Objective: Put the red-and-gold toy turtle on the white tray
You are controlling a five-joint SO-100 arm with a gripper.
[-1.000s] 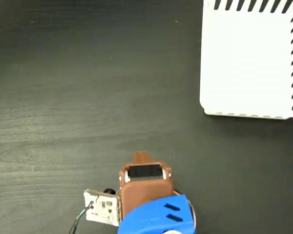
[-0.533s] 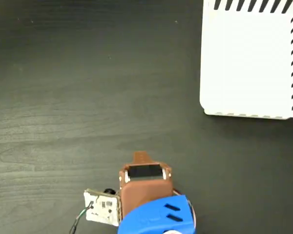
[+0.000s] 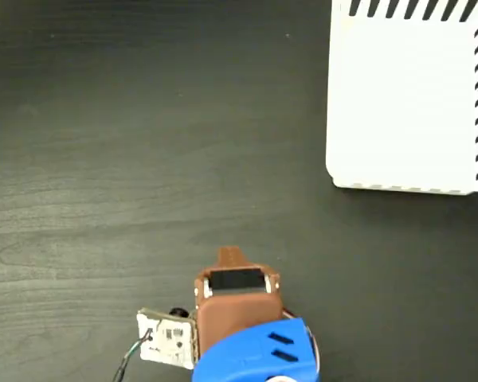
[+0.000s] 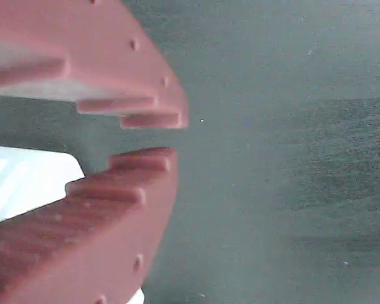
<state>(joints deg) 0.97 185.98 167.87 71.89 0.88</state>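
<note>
Fixed view: a dark wood-grain table [image 3: 143, 159] seen from above, with the arm [image 3: 251, 354] entering at the bottom edge.
Tray: the tray [image 3: 406, 103] lies flat at the upper right, cut off by the top and right edges of the picture; black diagonal stripes run along those two edges, and its white face is bare.
Arm: a blue link with a brown wrist part ahead of it, well apart from the tray, down and to its left; a small board with a label and wires sits on the arm's left side.
Gripper: in the fixed view only a brown tip [image 3: 231, 256] shows, pointing up the picture. In the wrist view the gripper [image 4: 155, 135] has its two reddish toothed fingers [image 4: 114, 190] a narrow gap apart at the tips, with nothing between them.
Tray in wrist view: a white corner [image 4: 25, 180] shows between and behind the fingers at the left.
Turtle: it shows in neither view, so its place cannot be told.
</note>
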